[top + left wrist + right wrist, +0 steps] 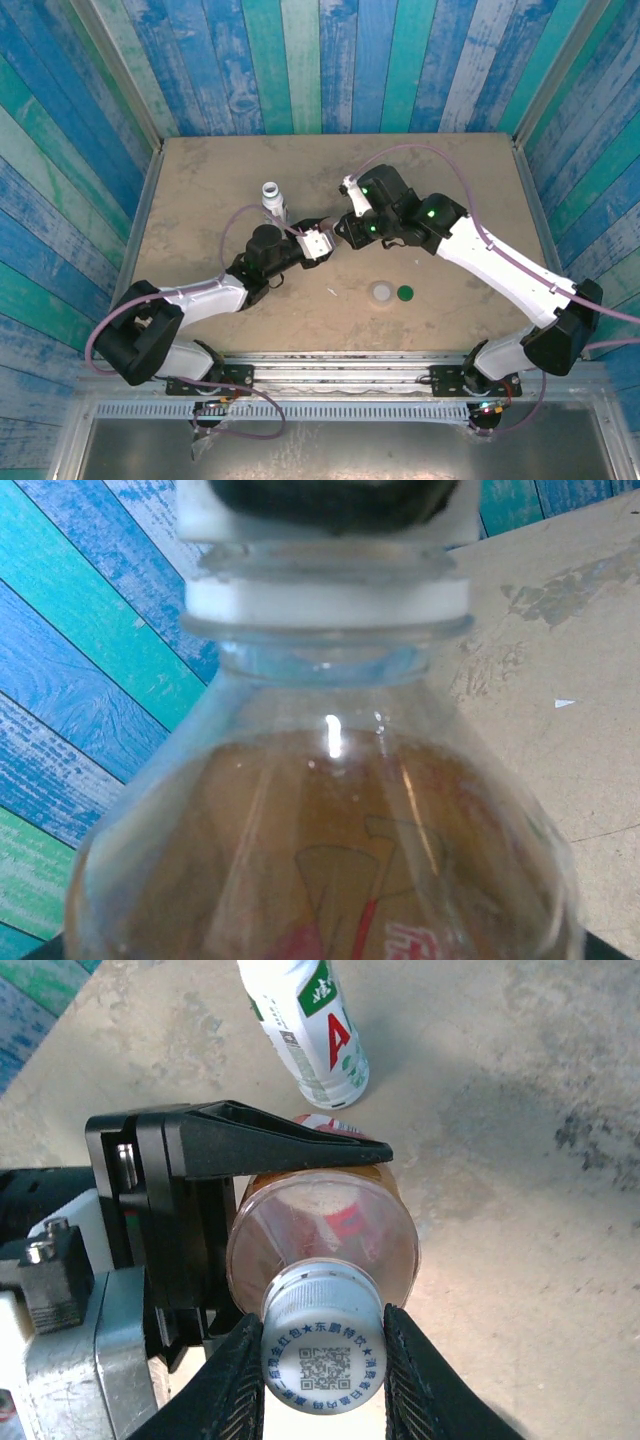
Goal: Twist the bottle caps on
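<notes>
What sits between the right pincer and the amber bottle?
The white-grey cap, pinched in the right pincer on the amber bottle neck; right wrist view shows it.

amber bottle (330, 1222): white cap (322, 1352) on | green cap (405, 293) (loose) on table

Bright, even; amber bottle (330, 860) blurred (glare streak).

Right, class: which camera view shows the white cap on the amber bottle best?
The right wrist view: the cap faces the lens, printed top clear, right claw pinching it. The left wrist view gives its lower edge from the side. From the top it is too small to tell.
</notes>
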Available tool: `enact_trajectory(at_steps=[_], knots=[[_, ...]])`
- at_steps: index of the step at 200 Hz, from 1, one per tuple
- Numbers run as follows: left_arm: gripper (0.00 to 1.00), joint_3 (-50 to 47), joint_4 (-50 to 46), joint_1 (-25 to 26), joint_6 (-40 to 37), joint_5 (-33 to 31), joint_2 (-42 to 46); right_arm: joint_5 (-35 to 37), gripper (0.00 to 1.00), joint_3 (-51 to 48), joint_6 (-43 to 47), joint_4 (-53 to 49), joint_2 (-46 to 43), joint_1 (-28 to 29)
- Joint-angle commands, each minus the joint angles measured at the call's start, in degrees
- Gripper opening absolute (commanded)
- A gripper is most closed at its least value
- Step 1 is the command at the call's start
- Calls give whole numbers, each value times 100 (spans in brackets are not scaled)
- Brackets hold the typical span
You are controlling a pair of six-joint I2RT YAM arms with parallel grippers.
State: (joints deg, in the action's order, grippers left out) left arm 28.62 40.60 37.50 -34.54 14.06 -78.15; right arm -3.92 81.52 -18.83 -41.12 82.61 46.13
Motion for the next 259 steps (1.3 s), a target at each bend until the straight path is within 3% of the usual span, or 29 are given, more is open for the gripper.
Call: enact_trajectory(at_steps=[1, 21, 40, 72, 101, 151, 259], knots=[[59, -32, 367, -9, -5, 6, 0, 183, 34, -187, -135, -247, -166, -140], [60, 32, -2, -5, -162, 545, 2, 46, 53, -262, 1336, -168, -441, -147], [61, 145, -425, -5, -274, 1270, 20, -378, 60, -490, 3143, -90, -835, -152], [61, 480, -1054, -5, -254, 2558, 28, -1467, 59, -917, 5184, -51, -1490, -123], [59, 675, -1538, -5, -287, 3228, 48, -1642, 58, -775, 6414, -656, -1555, -61], [59, 836, -1907, -5, -403, 3635, 51, -1797, 50, -518, 6845, -1082, -1293, -54], [60, 859, -1916, -7, -378, 3621, 11, -1787, 39, -514, 6614, -818, -1023, -54]])
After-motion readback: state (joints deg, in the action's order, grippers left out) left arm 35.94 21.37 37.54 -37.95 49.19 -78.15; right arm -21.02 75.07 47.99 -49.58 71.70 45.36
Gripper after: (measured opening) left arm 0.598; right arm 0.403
